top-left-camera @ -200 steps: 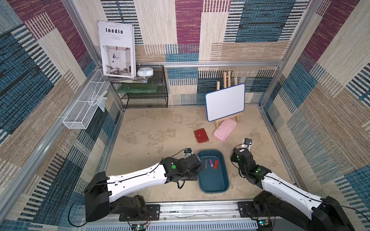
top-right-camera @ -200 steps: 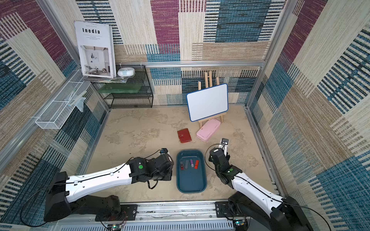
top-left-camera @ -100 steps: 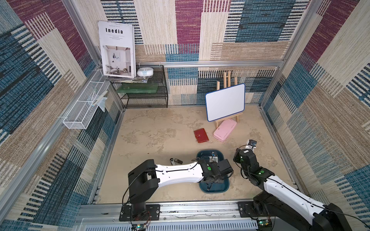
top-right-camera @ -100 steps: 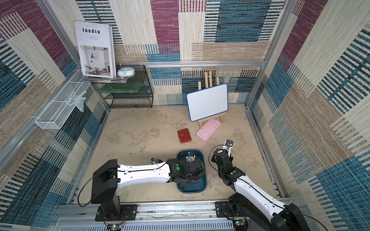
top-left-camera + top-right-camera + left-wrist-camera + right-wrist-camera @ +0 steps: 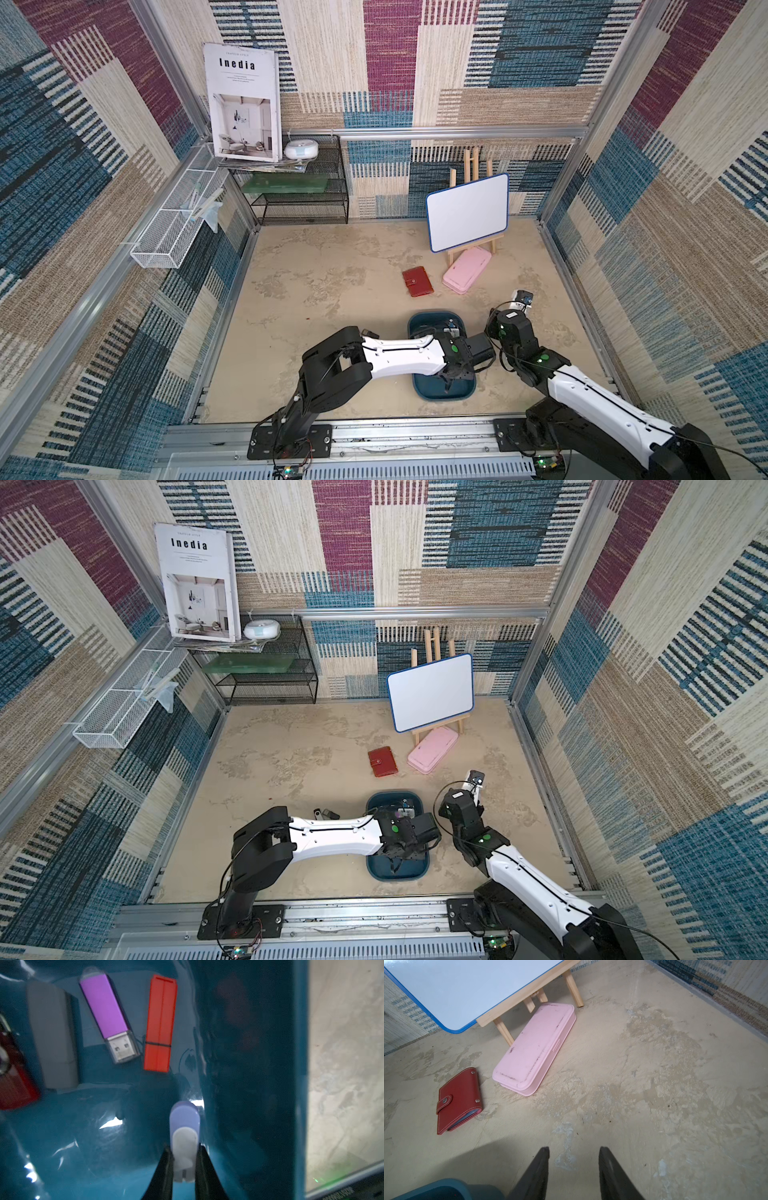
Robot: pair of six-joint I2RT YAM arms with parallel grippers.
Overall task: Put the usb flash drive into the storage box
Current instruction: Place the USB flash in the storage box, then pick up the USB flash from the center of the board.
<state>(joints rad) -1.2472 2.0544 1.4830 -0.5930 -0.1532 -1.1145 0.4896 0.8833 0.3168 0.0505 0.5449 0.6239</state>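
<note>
Reaching across the sand-coloured tabletop (image 5: 291, 771), the left arm passes two small dark flash drives (image 5: 326, 813), which lie on the table just beside the shallow dark teal-blue plastic storage box (image 5: 411, 872) and are not yet collected. The left gripper (image 5: 185, 1150) is closed tight on the white swivel end of a lilac plastic usb flash drive (image 5: 184, 1122). The drive's rounded nose points down into the box, close to one inner wall; whether it touches the floor cannot be told. Gripping it by the tail likely lets the body drop free once the jaws part. Four drives already lie flat inside the box: a dark red one (image 5: 12, 1076), a grey one (image 5: 52, 1036), a purple one with a clear cap (image 5: 106, 1012) and an orange-red one (image 5: 160, 1024). The lilac drive hangs over a bare patch apart from them, apparently so that none is knocked. The right gripper (image 5: 574, 1149) holds nothing, its jaws partly apart above bare table just beside the box, seemingly parked out of the way. Beyond it lie a red leather wallet (image 5: 458, 1099) and a flat pink plastic case (image 5: 535, 1047).
</note>
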